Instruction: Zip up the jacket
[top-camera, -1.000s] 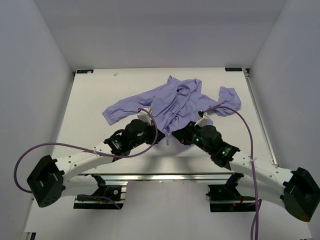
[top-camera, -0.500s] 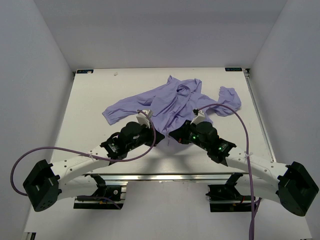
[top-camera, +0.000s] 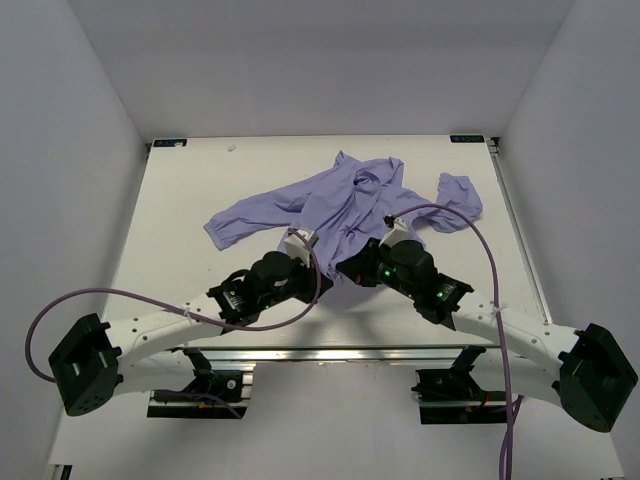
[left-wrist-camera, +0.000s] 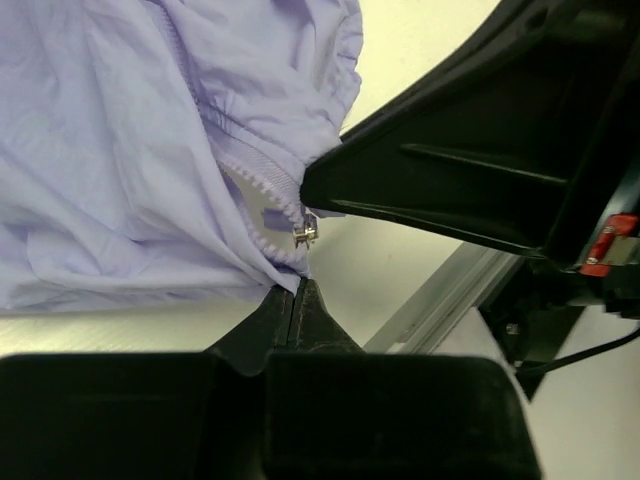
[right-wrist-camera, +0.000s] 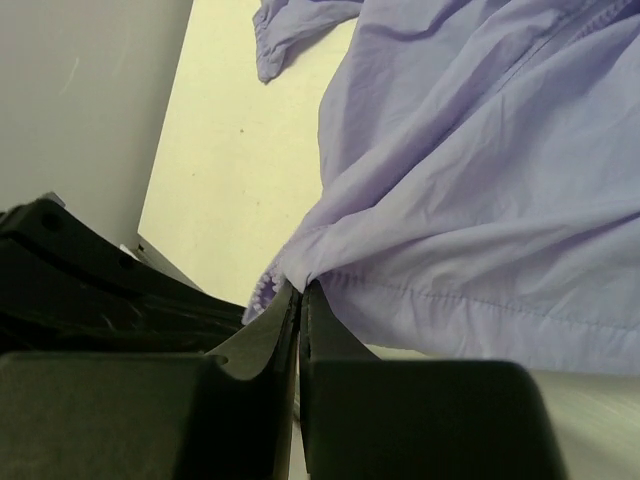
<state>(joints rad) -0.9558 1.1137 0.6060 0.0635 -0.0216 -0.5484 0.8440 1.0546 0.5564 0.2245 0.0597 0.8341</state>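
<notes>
Left gripper (left-wrist-camera: 297, 291), fingers pressed together, pinches the bottom tip of the jacket (left-wrist-camera: 120, 150) just below the small metal zipper pull (left-wrist-camera: 305, 233), seen from its wrist camera. The zipper teeth (left-wrist-camera: 256, 182) curve up from that pinch into the wrinkled lavender cloth. Right gripper (right-wrist-camera: 300, 291), fingers likewise closed, clamps the gathered hem of the jacket (right-wrist-camera: 480, 180) on the other side of the front opening.

From above, the left gripper (top-camera: 319, 270) and the right gripper (top-camera: 348, 270) meet almost nose to nose near the middle of the table (top-camera: 180, 200), each gripping the garment's lower edge. The jacket (top-camera: 345, 200) lies crumpled on the far half of the table, just right of centre, 1 sleeve stretched toward the left edge and the other bunched toward the far right corner.

2 purple cables (top-camera: 470, 232) loop from the wrists back to the arm bases at the near edge, where a metal rail (top-camera: 330, 355) runs along the table. The tabletop is plain white and matte. Bare white walls (top-camera: 320, 60) close it in on 3 sides: left, right and far.
</notes>
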